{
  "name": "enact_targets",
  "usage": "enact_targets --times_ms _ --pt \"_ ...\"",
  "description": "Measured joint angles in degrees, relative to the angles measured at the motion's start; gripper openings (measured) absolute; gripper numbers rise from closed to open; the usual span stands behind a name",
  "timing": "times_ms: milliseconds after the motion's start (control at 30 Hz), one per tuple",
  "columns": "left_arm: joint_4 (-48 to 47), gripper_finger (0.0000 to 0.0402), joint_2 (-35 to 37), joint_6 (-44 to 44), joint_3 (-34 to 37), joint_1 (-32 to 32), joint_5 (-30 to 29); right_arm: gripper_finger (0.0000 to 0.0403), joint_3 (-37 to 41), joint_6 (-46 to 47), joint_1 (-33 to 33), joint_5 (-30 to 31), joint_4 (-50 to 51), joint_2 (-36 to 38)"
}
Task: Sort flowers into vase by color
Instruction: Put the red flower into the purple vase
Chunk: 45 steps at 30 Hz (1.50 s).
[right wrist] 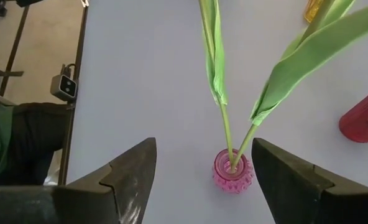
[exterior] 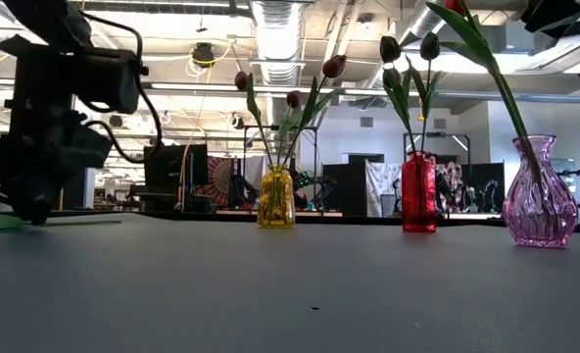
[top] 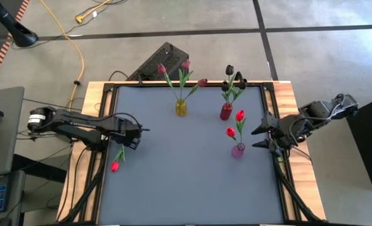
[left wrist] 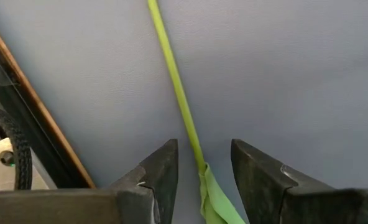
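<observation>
Here the left pincer [left wrist: 202, 177] stands apart astride the red tulip [top: 115, 166]'s stem, low over the table [top: 186, 182].

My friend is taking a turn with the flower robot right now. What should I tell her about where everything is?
Left gripper: open, low at the table's left edge, fingers on either side of the stem of the last red tulip, which lies flat on the table. Not gripped yet.
Right gripper: open, empty, waiting beside the pink vase.
Done: yellow vase holds three maroon-pink tulips; red vase holds the black tulips; pink vase holds two red tulips.
Left: close on the lying red tulip, lift it and stand it in the pink vase with the other reds.
</observation>
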<state>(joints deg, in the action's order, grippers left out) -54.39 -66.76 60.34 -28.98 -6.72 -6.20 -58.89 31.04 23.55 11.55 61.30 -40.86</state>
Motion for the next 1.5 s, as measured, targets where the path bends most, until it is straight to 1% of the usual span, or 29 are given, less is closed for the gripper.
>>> enact_targets --times_ms 200,300,367,567,600,733,867,933,1067,1167,1233,1333,1433,1500 --pt "1.38 0.0136 0.04 0.23 1.58 -0.02 1.76 0.0291 0.01 0.01 0.00 -1.23 0.00 0.00" --pt "2.61 0.0125 0.20 -0.12 2.73 -0.02 2.65 0.0291 0.00 0.33 0.02 -1.36 0.00 0.01" --pt "2.97 0.0106 0.17 -0.13 2.93 -0.04 3.23 0.0291 0.00 0.38 0.02 -1.36 0.00 0.00" --pt "5.46 0.0018 0.15 -2.57 3.05 -0.02 3.58 0.0291 0.01 0.41 0.02 -1.36 0.11 0.00" --pt "6.22 0.0010 0.14 -2.88 3.09 -0.02 3.43 0.0291 0.00 0.41 0.02 -1.36 0.25 0.00" --pt "7.90 0.0006 -0.04 -5.78 1.68 -0.02 1.68 0.0291 0.00 0.41 0.02 -1.31 2.09 0.00" --pt "15.09 0.0002 0.11 -9.66 -2.27 -0.02 -3.53 0.0291 0.04 -0.65 0.02 -1.22 5.26 0.00" --pt "18.95 0.0001 -0.13 -13.00 -3.02 -0.02 -3.64 0.0291 0.13 -0.88 0.00 -1.22 6.56 -0.04" --pt "34.96 0.0000 0.09 -18.82 -5.06 0.00 1.03 0.0291 0.15 -0.91 0.00 -1.22 7.33 -0.04" --pt "44.54 0.0000 -0.04 -21.47 -5.23 -0.02 8.00 0.0291 0.15 -1.08 0.00 -1.28 7.34 -0.04" --pt "51.77 0.0000 0.05 -22.49 -5.54 0.01 12.47 0.0291 0.15 -1.42 0.00 -2.53 7.30 -0.04" --pt "58.36 0.0000 0.00 -22.85 -5.48 0.20 17.24 0.0291 0.15 -3.60 0.09 -5.40 7.05 -0.46" --pt "62.98 0.0000 0.04 -22.75 -5.48 1.19 18.82 0.0291 0.15 -4.49 0.11 -9.17 6.44 -1.05" --pt "64.20 0.0000 0.03 -21.94 -5.48 2.26 19.64 0.0291 0.15 -4.43 0.13 -13.22 4.74 -1.64"
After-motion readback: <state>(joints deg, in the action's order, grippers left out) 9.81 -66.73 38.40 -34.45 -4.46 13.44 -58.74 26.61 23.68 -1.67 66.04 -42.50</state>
